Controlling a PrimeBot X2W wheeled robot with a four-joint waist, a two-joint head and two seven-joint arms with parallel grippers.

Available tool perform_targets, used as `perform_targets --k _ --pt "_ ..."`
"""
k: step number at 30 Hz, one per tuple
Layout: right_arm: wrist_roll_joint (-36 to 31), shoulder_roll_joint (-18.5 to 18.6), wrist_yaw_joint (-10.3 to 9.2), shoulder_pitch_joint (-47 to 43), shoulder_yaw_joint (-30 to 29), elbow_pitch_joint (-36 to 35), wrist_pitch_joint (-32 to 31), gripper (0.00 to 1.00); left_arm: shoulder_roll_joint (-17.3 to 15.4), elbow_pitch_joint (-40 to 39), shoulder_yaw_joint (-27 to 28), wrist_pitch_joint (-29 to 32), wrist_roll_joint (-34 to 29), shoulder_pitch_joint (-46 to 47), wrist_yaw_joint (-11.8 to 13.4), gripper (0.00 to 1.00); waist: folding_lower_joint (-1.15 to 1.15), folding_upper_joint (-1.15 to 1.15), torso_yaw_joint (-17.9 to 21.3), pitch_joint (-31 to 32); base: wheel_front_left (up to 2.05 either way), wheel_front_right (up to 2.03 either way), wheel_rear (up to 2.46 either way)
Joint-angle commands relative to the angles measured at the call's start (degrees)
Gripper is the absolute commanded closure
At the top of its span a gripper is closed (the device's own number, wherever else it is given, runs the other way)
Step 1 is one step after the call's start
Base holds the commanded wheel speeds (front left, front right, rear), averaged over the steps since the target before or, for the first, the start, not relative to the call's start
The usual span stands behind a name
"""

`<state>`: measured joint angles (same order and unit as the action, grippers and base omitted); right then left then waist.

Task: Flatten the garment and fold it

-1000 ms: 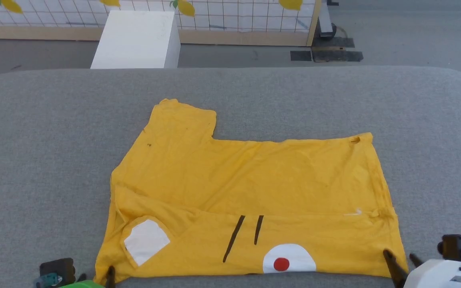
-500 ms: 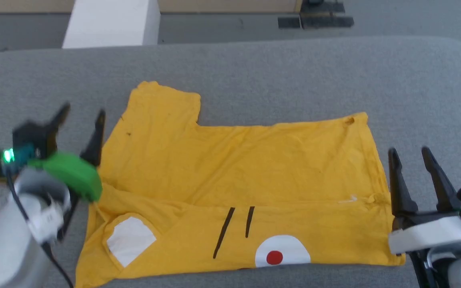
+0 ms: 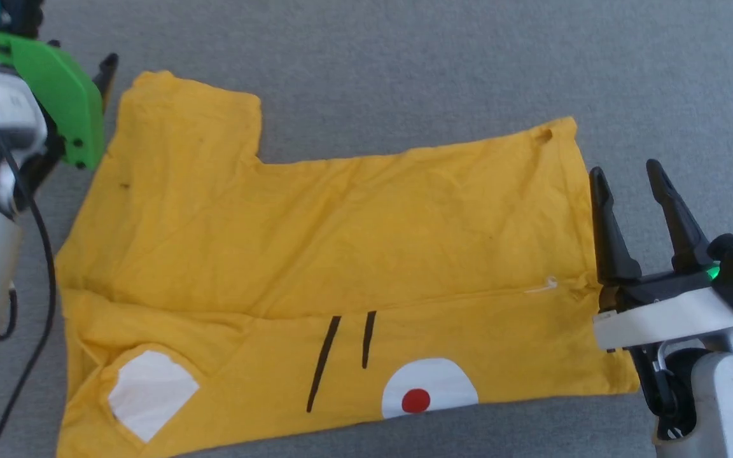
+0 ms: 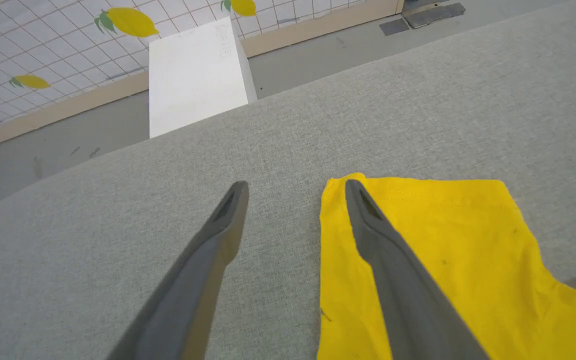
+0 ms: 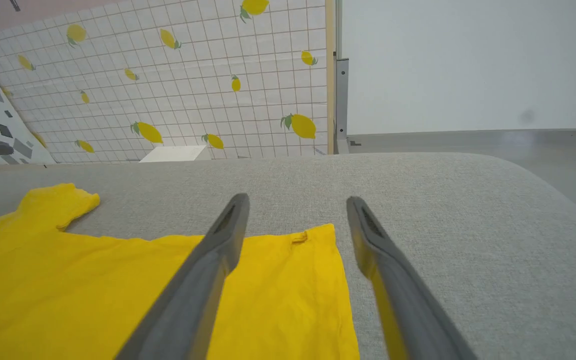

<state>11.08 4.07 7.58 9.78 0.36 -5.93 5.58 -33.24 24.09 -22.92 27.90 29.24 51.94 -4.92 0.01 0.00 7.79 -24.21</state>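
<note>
One fold seems done in the shirt (image 3: pixel 341 222) — left gripper (image 4: pixel 293 187) and right gripper (image 3: pixel 624 172) splayed empty beside its edges — more folds left.

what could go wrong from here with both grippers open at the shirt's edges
1. The left gripper straddles the sleeve edge, one finger over cloth, one over the gray cushion; closing may catch only the hem and slip.
2. The right gripper is at the right edge of the garment, beside the folded-up strip; a pull there could undo that fold.
</note>
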Motion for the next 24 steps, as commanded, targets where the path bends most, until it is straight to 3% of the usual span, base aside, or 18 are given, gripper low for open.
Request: perform_targets --k 1,5,11,17,18,19,24 --pt "0.32 -0.18 -0.09 1.22 0.39 0.04 0.2 0.0 -0.32 0.89 0.25 2.38 0.98 1.98 0.4 0.0 -0.01 0.0 3.41 -4.33 0.0 0.0 0.0" --pt "0.62 -0.34 -0.09 2.26 1.3 0.11 0.37 0.0 -0.2 2.27 1.22 8.88 2.98 5.44 1.99 0.0 -0.01 0.0 4.66 -6.35 0.0 0.0 0.0" --pt "1.18 -0.61 -0.09 3.31 2.2 0.61 1.11 0.0 -0.83 3.06 1.66 20.22 4.78 7.13 6.61 0.0 -0.01 0.0 6.15 -8.31 0.0 0.0 0.0" --pt "1.57 -0.8 -0.09 3.68 2.81 1.49 1.68 0.0 -1.74 1.04 2.36 27.2 6.24 5.25 10.95 0.0 -0.01 0.0 6.77 -8.99 0.0 0.0 0.0" --pt "1.59 -0.82 -0.09 3.73 2.85 1.6 1.71 0.0 -1.97 0.39 2.38 27.62 6.35 4.88 11.15 0.61 -0.01 0.0 6.78 -9.02 0.0 0.0 0.0" --pt "1.56 -0.84 -0.09 3.82 2.88 1.72 1.72 0.0 -2.23 -0.39 2.43 27.91 6.48 4.38 11.31 1.0 -0.01 0.0 6.75 -9.01 0.0 0.0 0.0" --pt "0.45 0.16 -0.09 7.65 3.76 1.71 0.43 0.0 -2.97 -3.51 2.35 26.79 6.55 2.76 10.86 1.0 -0.01 0.0 6.24 -8.46 0.0 0.0 0.0"
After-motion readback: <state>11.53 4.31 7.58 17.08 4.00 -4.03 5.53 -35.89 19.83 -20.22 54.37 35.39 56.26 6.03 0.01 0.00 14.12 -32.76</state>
